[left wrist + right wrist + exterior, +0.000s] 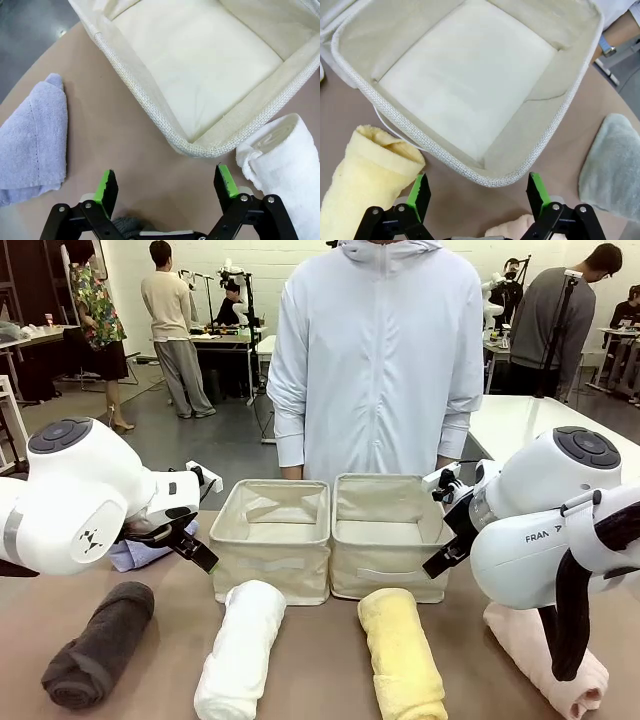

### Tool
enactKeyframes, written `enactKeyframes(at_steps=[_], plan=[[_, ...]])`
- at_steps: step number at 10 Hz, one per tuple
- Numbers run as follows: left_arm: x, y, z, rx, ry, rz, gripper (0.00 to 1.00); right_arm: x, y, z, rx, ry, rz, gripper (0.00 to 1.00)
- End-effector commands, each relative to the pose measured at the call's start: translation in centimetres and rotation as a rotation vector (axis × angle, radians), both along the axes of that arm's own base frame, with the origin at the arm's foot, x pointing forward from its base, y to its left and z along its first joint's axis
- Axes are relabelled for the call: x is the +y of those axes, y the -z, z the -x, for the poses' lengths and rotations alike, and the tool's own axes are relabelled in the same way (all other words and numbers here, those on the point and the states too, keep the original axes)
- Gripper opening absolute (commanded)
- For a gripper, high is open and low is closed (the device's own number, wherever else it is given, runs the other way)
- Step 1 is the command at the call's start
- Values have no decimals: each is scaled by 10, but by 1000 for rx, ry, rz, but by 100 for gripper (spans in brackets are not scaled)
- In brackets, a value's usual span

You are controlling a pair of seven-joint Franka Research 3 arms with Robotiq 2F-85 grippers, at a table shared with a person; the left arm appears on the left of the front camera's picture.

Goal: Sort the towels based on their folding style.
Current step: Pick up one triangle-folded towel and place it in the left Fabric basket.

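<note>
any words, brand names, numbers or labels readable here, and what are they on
"FRAN" then "A", the letter between them hidden: printed on the right arm.
Small dark logo mark, no letters: on the left arm.
Nothing else legible.

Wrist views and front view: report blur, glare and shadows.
Left wrist view: sharp, soft shadow under the cream fabric basket. Right wrist view: sharp, no glare on the rolled yellow terry towel. Front view: even light, faint shadows beside the rolled white terry towel; background soft.
</note>
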State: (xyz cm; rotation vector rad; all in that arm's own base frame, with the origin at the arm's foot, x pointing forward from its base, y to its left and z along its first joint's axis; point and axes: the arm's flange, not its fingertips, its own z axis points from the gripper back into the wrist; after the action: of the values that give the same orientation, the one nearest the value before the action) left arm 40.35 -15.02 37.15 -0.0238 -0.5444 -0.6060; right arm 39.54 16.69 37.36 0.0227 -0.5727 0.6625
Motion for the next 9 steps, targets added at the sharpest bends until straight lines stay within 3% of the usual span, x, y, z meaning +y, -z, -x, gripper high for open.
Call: enactKeyframes(at_steps=[1,5,9], plan=[[0,0,0,0,0,0,100,0,0,0,0,0,0,100],[0,0,0,0,0,0,100,0,0,0,0,0,0,100],[1,-176,39,-93,130,-47,100,-31,-154,66,-114,90,40,100]])
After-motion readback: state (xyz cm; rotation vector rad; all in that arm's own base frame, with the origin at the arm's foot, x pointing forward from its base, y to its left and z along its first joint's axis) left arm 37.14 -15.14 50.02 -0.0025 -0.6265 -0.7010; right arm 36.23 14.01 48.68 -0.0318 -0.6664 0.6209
